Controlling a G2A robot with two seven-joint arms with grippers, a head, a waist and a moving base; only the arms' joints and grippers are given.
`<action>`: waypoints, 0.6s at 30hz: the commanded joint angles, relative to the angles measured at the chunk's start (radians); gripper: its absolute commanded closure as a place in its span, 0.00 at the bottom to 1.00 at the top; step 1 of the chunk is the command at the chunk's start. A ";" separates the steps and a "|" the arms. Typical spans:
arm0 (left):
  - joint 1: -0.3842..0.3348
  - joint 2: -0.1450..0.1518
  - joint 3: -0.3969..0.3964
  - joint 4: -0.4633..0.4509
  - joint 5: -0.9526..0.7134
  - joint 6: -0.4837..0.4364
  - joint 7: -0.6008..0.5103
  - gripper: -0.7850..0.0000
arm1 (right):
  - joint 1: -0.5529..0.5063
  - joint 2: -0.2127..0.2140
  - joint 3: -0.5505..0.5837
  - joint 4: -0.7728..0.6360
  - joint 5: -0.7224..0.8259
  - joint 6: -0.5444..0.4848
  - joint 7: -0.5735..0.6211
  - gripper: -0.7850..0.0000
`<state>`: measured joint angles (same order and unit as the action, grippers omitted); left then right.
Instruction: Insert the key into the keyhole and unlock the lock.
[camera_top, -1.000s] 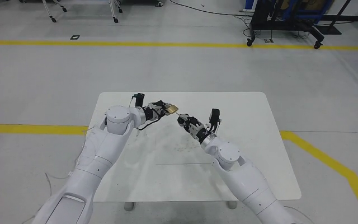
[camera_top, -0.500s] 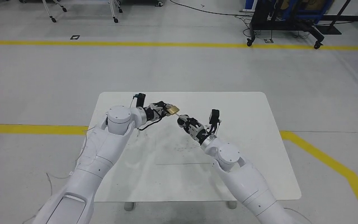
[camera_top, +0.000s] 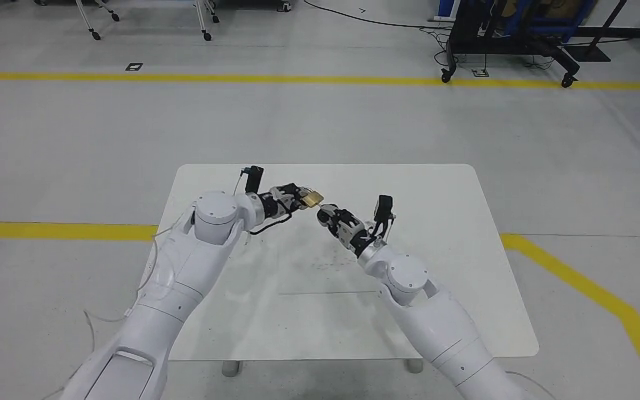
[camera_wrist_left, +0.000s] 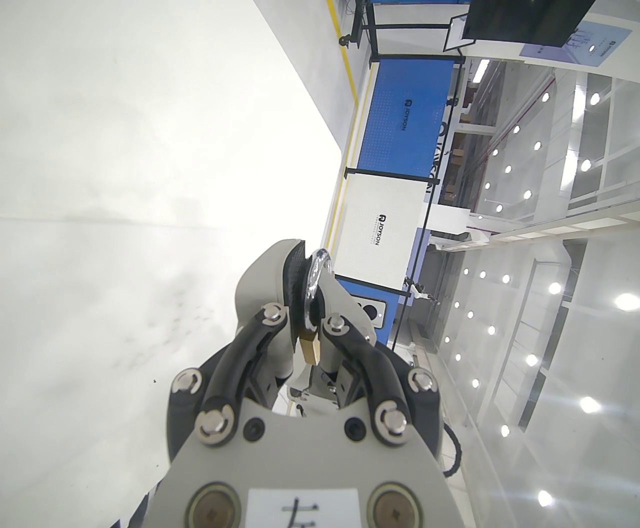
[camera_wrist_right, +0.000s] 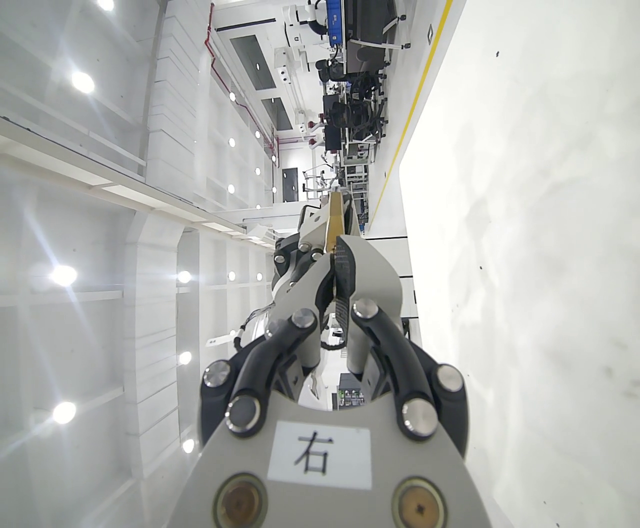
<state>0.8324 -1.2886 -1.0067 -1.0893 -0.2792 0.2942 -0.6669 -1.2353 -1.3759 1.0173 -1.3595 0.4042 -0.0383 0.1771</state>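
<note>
table: white top, mid frame in top view; both arms meet above its upper-middle part.
L gripper: enters from left of frame; jaws clamped tight on the lock, which is carried off the table surface.
R gripper: just below-right of the lock in top view; jaws pressed together on a thin sliver, read as the key; tips aimed up-left at the lock.
lock: small brass padlock w/ silver shackle; sticks out past L fingertips toward R gripper; in R wrist view it shows edge-on just beyond R fingertips, nr frame centre; in L wrist view the brass sits betw the jaws, lower centre.
lock handling: prob. solid metal, heavy for its size, rigid; smooth faces, so may slip or twist when pushed on; best gripped flat across the body, keyhole end left free.
key: thin, light, stiff; prob. pivots if pinched at one spot only; hold flat on the bow, blade free.
key vs keyhole: v. close, roughly in line; whether the tip is touching or in the hole, can't tell.
</note>
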 joint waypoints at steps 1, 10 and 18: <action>0.002 0.000 0.001 -0.004 0.005 0.001 0.002 1.00 | 0.003 -0.002 -0.003 0.001 -0.004 0.006 -0.005 1.00; 0.008 0.001 -0.003 -0.010 0.011 -0.018 -0.025 1.00 | 0.036 -0.018 -0.021 0.021 0.000 0.027 -0.026 0.93; 0.014 0.003 -0.024 -0.007 -0.011 -0.025 -0.035 1.00 | 0.024 -0.019 -0.015 0.008 -0.003 0.019 -0.026 0.00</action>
<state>0.8451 -1.2858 -1.0288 -1.0956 -0.2874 0.2679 -0.7061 -1.2121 -1.3953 1.0029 -1.3519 0.4015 -0.0198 0.1514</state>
